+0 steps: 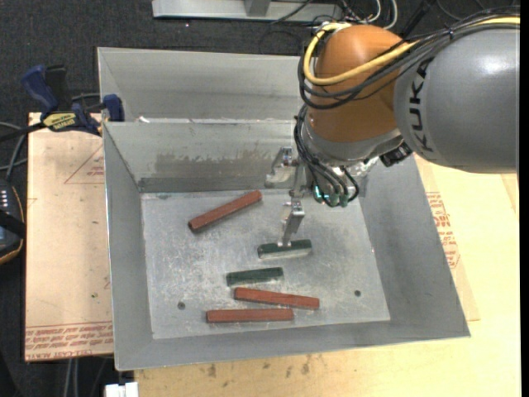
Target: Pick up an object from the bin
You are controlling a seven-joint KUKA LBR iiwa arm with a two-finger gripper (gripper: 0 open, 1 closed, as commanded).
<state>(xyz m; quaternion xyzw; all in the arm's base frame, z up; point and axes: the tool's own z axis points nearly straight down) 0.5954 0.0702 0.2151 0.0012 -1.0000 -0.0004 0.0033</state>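
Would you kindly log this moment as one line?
gripper | over dark green bar, bin centre | nearby: second green bar, three red-brown bars

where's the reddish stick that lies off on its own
The reddish-brown stick lies slanted in the upper left of the bin floor in the camera view, left of the gripper and up-left of a dark green stick.

Grey bin [124, 246]; a red-brown stick [225, 211] far left, two more red-brown sticks [276, 298] nearest; two dark green sticks [254, 277] between.
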